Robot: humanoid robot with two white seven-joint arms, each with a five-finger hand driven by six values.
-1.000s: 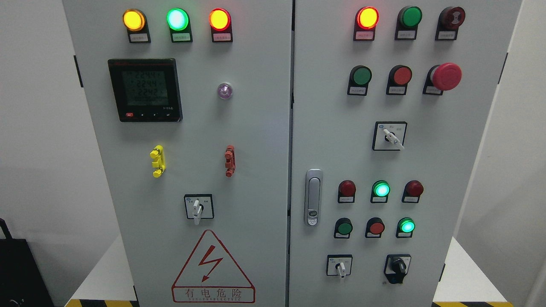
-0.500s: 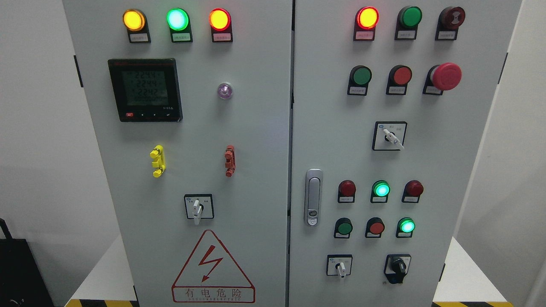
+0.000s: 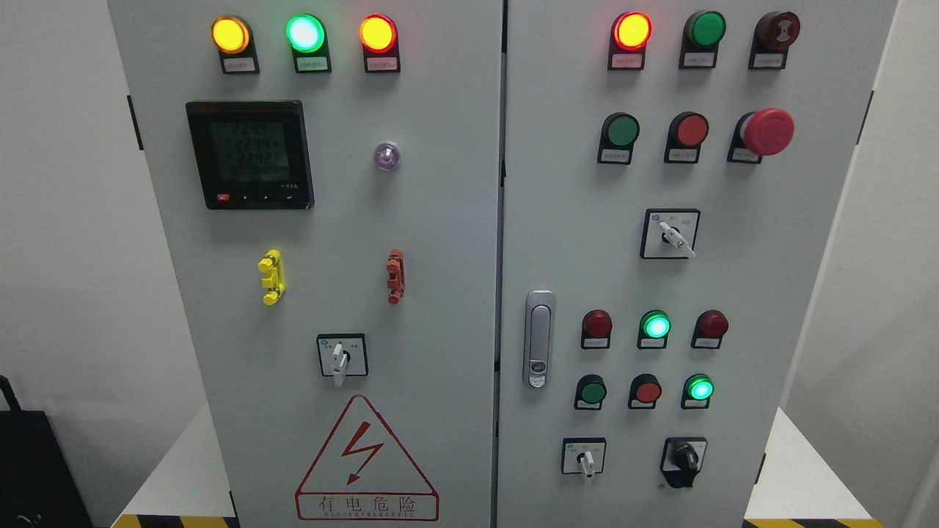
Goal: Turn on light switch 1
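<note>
A grey electrical cabinet with two doors fills the head view. The left door carries a white-handled rotary switch with its handle pointing down. On the right door are a white rotary switch with its handle slanting to the lower right, a small white one and a black knob. Green push buttons sit at the upper right and lower down; another green button is lit. No label is readable, so I cannot tell which control is light switch 1. Neither hand shows.
Lit lamps line the top of both doors. A red mushroom stop button sticks out at the upper right. A digital meter, a door latch and a red warning triangle are also on the doors. A black bag stands at the lower left.
</note>
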